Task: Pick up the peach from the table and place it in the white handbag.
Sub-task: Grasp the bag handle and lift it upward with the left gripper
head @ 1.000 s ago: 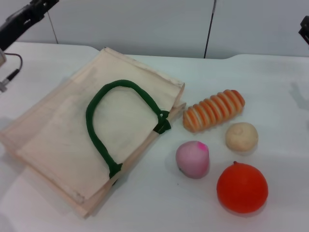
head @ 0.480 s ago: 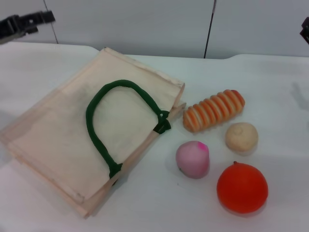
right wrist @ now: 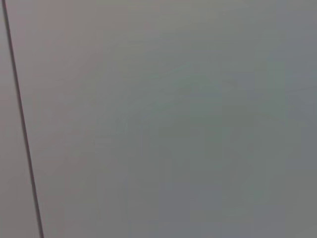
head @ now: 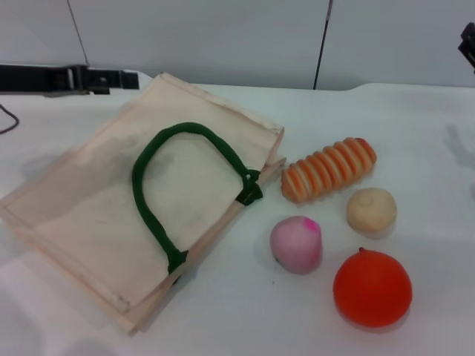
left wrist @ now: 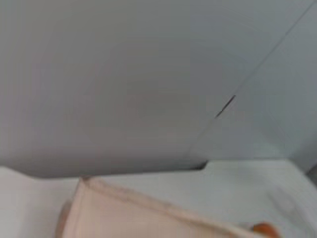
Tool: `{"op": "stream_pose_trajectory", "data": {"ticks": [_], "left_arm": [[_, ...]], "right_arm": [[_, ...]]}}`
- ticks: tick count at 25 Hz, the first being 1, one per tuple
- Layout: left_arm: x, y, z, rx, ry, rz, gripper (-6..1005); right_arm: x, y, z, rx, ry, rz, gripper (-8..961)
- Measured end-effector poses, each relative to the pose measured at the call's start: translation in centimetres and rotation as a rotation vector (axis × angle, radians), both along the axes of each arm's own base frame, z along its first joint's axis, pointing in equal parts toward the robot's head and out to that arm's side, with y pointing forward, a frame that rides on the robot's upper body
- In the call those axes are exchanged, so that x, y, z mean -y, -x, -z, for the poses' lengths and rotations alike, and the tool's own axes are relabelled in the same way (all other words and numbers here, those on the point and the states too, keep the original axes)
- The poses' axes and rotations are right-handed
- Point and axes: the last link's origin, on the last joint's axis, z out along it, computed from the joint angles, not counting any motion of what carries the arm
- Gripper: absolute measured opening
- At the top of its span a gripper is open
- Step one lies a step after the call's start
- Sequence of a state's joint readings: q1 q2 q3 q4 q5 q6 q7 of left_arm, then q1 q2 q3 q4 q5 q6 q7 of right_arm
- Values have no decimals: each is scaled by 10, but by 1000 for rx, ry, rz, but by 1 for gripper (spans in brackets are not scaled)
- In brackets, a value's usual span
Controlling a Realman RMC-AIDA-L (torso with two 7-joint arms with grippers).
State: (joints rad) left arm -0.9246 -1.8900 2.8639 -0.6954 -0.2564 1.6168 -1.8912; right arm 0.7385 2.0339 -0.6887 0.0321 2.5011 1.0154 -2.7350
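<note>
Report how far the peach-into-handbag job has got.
Nothing is done yet: the peach sits on the table, apart from the white handbag, which lies flat. In hand: the left end effector reaches in over the bag's far corner. The right end effector sits at the right edge. Grasping and bagging the peach remain.

Three cameras: one high overview, two wrist views aimed mostly at the wall.
Your head camera looks forward and down on the white tabletop (head: 415,133), taking in the flat cream cloth tote bag with dark green rope handles (head: 96,215). Your left wrist camera faces the grey wall panels (left wrist: 124,79) and catches the far edge of that same bag (left wrist: 129,215), seen from close. Your right wrist camera shows only wall.
</note>
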Motion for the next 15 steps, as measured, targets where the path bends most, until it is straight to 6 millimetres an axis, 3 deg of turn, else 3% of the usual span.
{"op": "stream_pose_trajectory", "data": {"ticks": [15], "left_arm": [[-22, -6, 40, -188, 68, 57, 891]], "right_arm": [[-1, 1, 0, 0, 1, -2, 893]]}}
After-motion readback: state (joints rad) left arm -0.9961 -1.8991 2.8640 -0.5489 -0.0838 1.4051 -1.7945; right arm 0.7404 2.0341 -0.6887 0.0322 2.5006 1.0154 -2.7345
